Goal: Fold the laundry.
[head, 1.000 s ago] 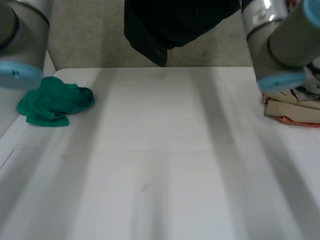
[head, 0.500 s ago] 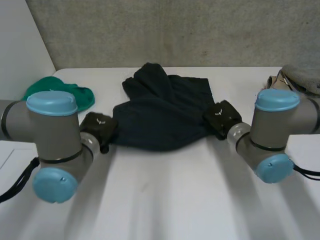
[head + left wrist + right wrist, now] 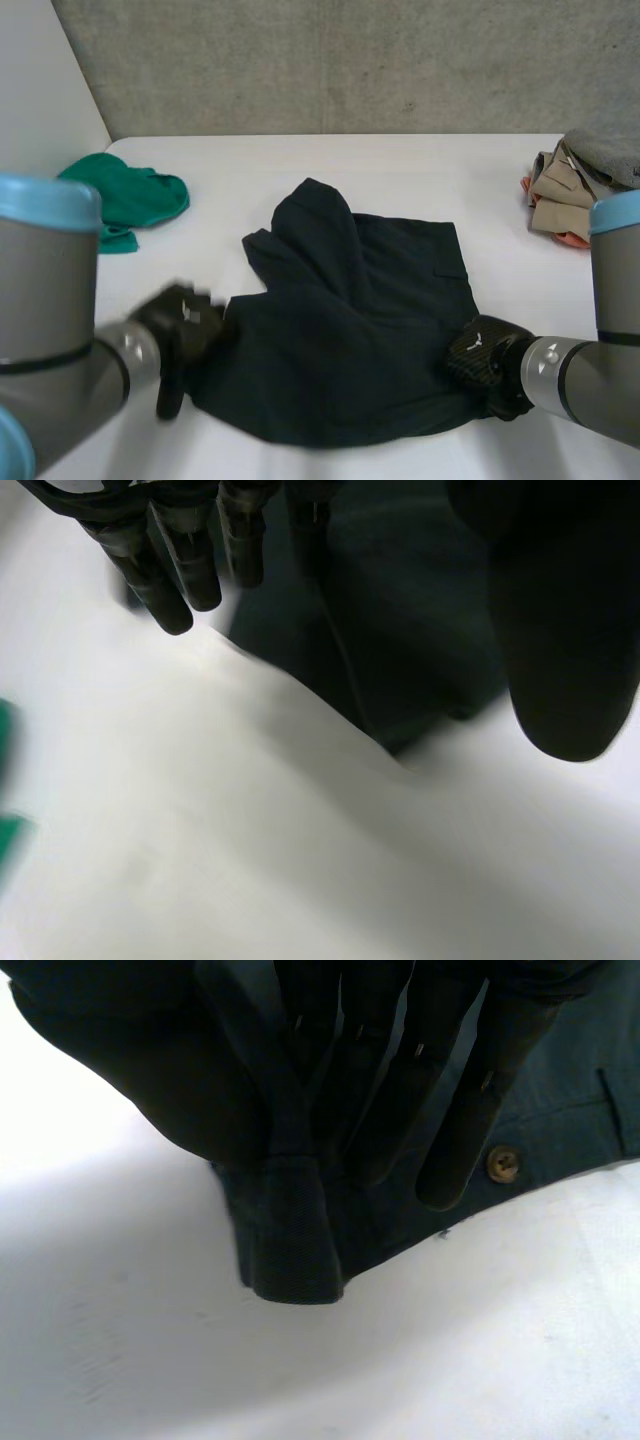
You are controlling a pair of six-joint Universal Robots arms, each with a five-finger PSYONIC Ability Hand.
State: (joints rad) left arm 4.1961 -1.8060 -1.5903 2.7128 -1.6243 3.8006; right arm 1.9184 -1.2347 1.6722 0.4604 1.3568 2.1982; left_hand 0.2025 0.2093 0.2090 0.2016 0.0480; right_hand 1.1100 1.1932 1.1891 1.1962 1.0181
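A dark navy garment lies spread on the white table, one flap folded up toward the far side. My left hand is moving just above its left edge. In the left wrist view the fingers are straight and stand apart from the thumb, with the cloth lying loose on the table between them. My right hand is at the garment's near right corner. There its fingers and thumb pinch a fold of the cloth, beside a brown button.
A crumpled green cloth lies at the far left of the table. A pile of beige and grey clothes sits at the far right edge. A grey wall runs behind the table.
The garment came down from the air onto the table and was drawn toward the near edge. Both arms lowered with it, and the left hand's fingers have straightened off the cloth.
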